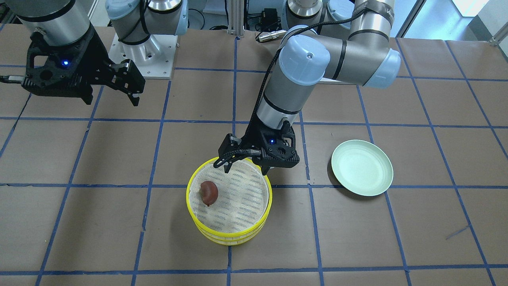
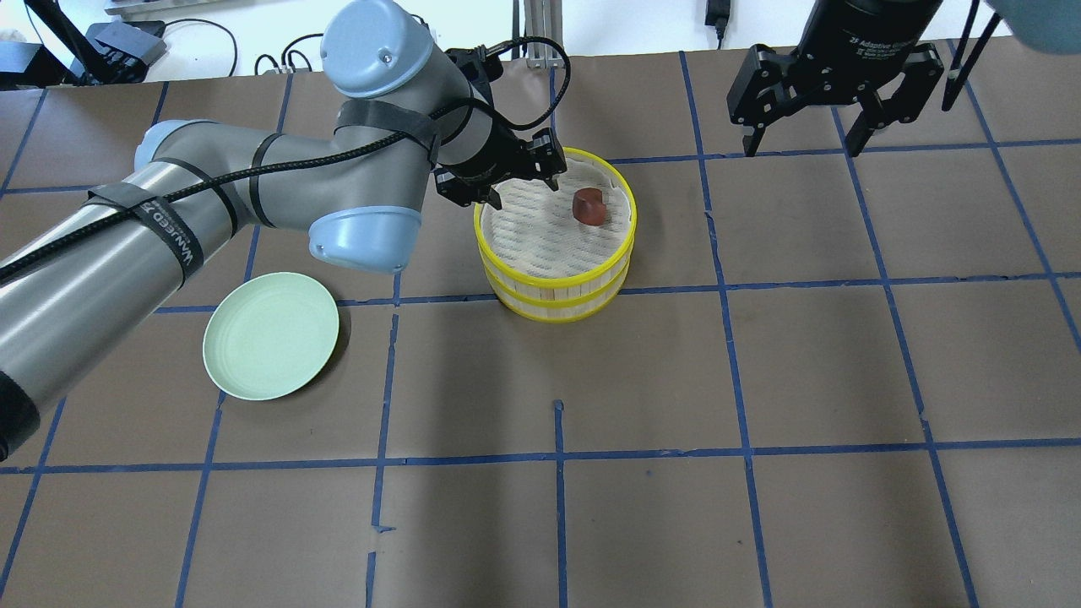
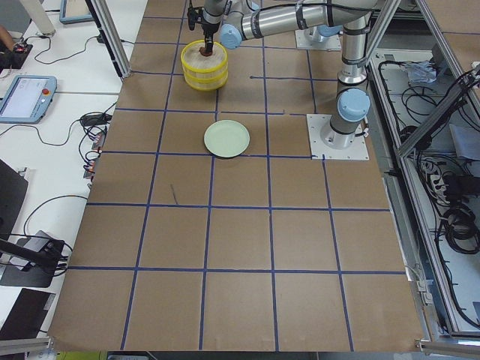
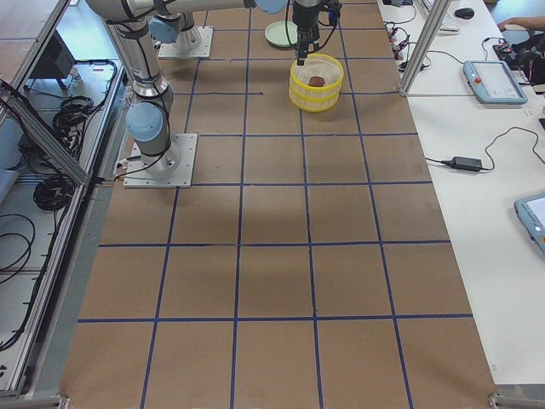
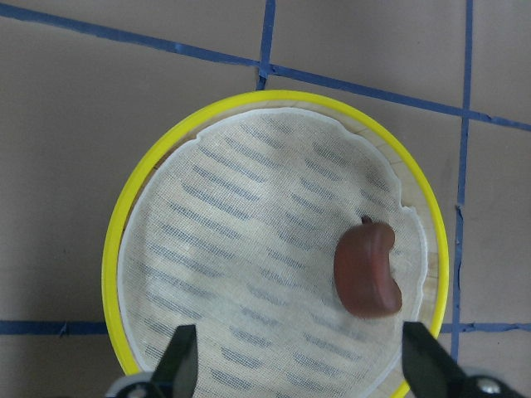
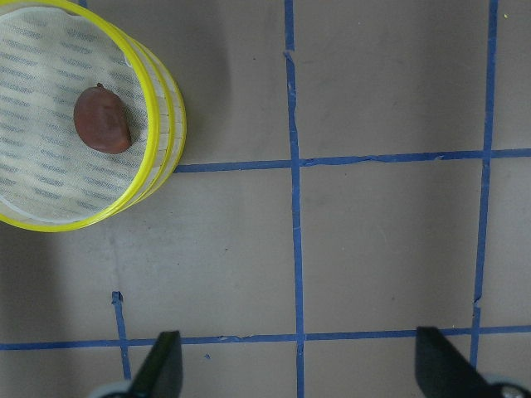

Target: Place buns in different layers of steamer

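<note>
The steamer point(image 1: 229, 234) is a stack of two yellow-rimmed layers with whitish mesh floors; it also shows in the overhead view point(image 2: 553, 291). The dark reddish-brown bun point(image 1: 209, 193) lies on the top layer's mesh point(image 5: 249, 274), toward one side point(image 2: 589, 206) point(image 5: 366, 270) point(image 6: 102, 119). The white bun is out of view. My left gripper point(image 1: 245, 170) hovers open and empty well above the steamer's rim on the robot's side point(image 2: 521, 190). My right gripper point(image 2: 802, 139) point(image 1: 133, 85) is open and empty, raised well away from the steamer.
A pale green plate point(image 1: 362, 168) lies bare on the brown paper to the robot's left of the steamer point(image 2: 271, 335). Blue tape lines grid the table. The arm bases stand at the table's robot-side edge.
</note>
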{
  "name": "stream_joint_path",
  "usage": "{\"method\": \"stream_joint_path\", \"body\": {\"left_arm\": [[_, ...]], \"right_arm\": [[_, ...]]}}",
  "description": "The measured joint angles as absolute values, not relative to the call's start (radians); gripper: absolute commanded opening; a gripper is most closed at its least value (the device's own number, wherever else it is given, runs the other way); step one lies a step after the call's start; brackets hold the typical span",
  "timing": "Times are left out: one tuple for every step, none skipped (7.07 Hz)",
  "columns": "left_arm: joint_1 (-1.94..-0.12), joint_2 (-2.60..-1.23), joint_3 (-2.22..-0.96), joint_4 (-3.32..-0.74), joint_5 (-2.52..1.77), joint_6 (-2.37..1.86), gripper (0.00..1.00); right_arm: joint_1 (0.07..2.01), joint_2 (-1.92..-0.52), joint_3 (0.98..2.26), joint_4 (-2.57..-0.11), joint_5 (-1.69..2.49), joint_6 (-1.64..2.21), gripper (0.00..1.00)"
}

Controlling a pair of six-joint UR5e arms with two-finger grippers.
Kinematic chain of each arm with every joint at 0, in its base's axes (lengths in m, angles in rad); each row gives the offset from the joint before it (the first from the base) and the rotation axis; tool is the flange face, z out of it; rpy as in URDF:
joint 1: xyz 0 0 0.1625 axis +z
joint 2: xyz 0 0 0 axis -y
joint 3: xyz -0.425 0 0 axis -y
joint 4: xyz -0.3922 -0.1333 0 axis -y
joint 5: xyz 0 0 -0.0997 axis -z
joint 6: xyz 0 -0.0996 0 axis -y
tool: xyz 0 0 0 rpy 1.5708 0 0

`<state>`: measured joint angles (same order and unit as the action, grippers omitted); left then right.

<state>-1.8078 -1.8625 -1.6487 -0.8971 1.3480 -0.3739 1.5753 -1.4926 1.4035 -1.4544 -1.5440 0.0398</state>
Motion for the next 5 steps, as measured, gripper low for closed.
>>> {"method": "stream_joint_path", "body": {"left_arm": [[-1.796,-1.837,-1.616,-1.0,1.376,-0.307,1.0],[-1.762,-1.785,-1.593,-1.126,1.41,-0.222,1.0],[-1.708,-1.709,-1.586,-1.265,1.426,-0.13,1.0],[-1.654,-1.639,-1.582,-1.395,1.442,-0.037,1.0],[-1.604,-1.574,-1.577,-1.518,1.479,0.054,1.0]], "right_arm": [[1.576,-1.493,1.404,-1.455,-1.544,0.039,1.0],[1.576,-1.494,1.405,-1.456,-1.543,0.039,1.0],[1.577,-1.494,1.405,-1.457,-1.542,0.038,1.0],[1.577,-1.494,1.405,-1.457,-1.542,0.038,1.0],[1.577,-1.494,1.405,-1.456,-1.543,0.038,1.0]]}}
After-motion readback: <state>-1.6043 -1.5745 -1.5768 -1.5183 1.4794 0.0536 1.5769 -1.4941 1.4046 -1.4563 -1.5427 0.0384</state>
